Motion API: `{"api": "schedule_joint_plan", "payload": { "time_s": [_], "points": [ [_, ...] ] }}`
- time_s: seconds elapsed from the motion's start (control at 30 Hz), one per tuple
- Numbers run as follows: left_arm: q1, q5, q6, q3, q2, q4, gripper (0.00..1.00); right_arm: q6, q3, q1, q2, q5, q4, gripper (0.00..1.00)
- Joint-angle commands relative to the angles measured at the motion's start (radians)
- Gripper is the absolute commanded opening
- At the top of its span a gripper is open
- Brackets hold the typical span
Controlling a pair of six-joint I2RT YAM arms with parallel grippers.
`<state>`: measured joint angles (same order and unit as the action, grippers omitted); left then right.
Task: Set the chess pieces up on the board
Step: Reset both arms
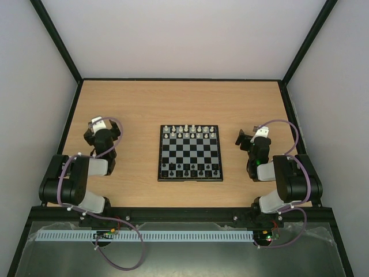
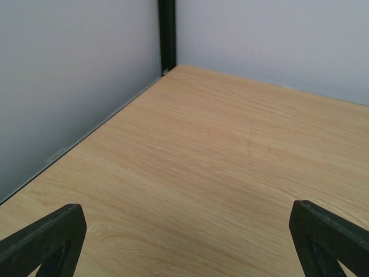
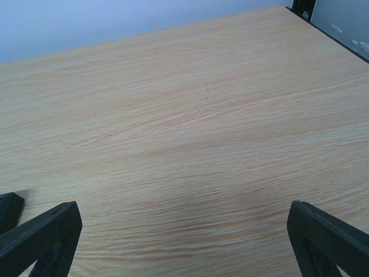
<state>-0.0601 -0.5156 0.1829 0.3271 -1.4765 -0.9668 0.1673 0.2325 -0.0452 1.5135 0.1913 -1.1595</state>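
The board (image 1: 190, 153) lies flat in the middle of the wooden table, square to its edges. Tiny black chess pieces (image 1: 190, 169) stand along its near rows, and tiny white pieces (image 1: 190, 130) line its far rows. My left gripper (image 1: 104, 123) sits left of the board, well apart from it. In the left wrist view this gripper (image 2: 190, 245) is open over bare wood. My right gripper (image 1: 249, 136) rests just right of the board. In the right wrist view it (image 3: 184, 245) is open too, with only wood grain between its fingertips. Only the right wrist view shows a corner of the board.
White walls with black corner posts (image 2: 167, 34) enclose the table (image 1: 138, 104) on three sides. The right wrist view catches the far right corner post (image 3: 302, 6). A black rail (image 1: 184, 213) with the arm bases runs along the near edge.
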Motion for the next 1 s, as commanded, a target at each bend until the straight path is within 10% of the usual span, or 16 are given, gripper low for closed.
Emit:
{"api": "schedule_joint_plan", "payload": {
  "time_s": [0.0,0.97],
  "points": [
    [-0.008,0.103,-0.063,0.006,-0.024,-0.105,1.0,-0.015,0.002,0.003,0.002,-0.001,-0.066,0.99],
    [0.026,0.229,-0.077,0.002,-0.029,-0.112,1.0,-0.006,-0.002,-0.002,0.002,0.034,-0.075,0.98]
  ]
}}
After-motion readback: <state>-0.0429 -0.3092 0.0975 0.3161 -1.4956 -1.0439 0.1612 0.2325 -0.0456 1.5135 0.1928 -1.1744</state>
